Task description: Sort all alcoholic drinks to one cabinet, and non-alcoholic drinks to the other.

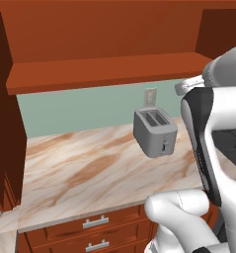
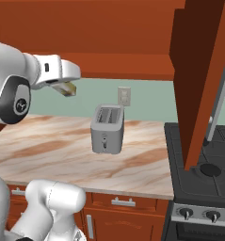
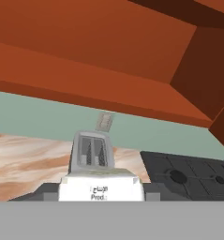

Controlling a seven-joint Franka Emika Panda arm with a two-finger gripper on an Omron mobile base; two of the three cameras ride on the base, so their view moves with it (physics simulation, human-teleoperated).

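Note:
My gripper [image 2: 65, 86] hangs in the air above the left part of the counter, just below the cabinet shelf [image 2: 128, 66], and is shut on the small cream-white carton [image 2: 68, 89] with yellowish marks. In the hand view the carton [image 3: 101, 186] sits between the two dark fingertips [image 3: 44, 192], with dark print on its face. The red-brown wall cabinet [image 1: 104, 74] stands open above the counter, and its plank shelf looks bare where it shows. The other drinks are out of view.
A grey toaster [image 2: 107, 129] stands on the marble counter [image 1: 90, 168] against the green wall. A black stove [image 2: 203, 174] lies to the right. An open cabinet door [image 2: 198, 80] hangs over the stove's edge, another door [image 1: 3, 123] at far left. Drawers [image 1: 95, 222] run below.

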